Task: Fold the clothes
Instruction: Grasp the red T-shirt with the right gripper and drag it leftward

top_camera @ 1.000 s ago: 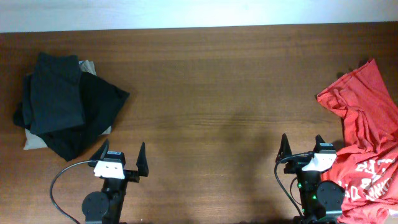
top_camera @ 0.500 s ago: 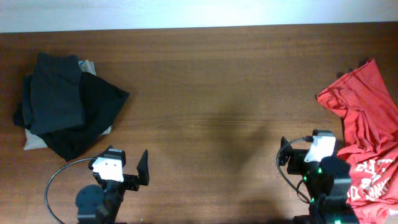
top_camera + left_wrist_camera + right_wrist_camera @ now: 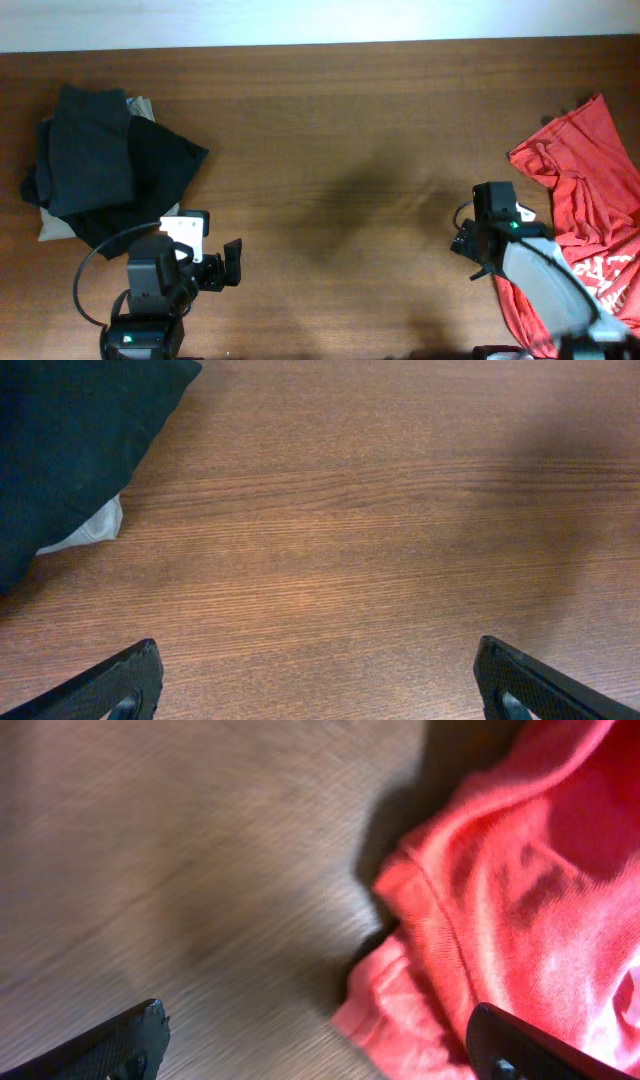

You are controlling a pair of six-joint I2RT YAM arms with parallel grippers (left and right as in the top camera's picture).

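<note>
We see the crumpled red-orange short-sleeved cotton T-shirt (image 3: 585,190) lying unfolded at the right end of the brown wooden table (image 3: 330,120), running off the table's right edge and towards its near edge. White printed lettering shows on the part of the shirt closest to the near edge. In the right wrist view a bunched hem of the shirt (image 3: 500,910) rests on the wood, casting a dark shadow beside it.

The right gripper (image 3: 478,240) hangs over the table just beside the shirt's inner edge. Its jaws stand wide apart and hold nothing; in its own camera the right gripper (image 3: 318,1045) has one fingertip over bare wood and the other over the red cloth.

The left gripper (image 3: 208,264) sits near the table's near edge, towards the left end. Its jaws are also spread wide and empty, with bare wood between the tips (image 3: 320,685).

A heap of black garments (image 3: 100,165) lies at the table's left end, on top of a beige cloth (image 3: 52,230) that peeks out beneath it. The left wrist view catches the heap's edge (image 3: 70,440).
</note>
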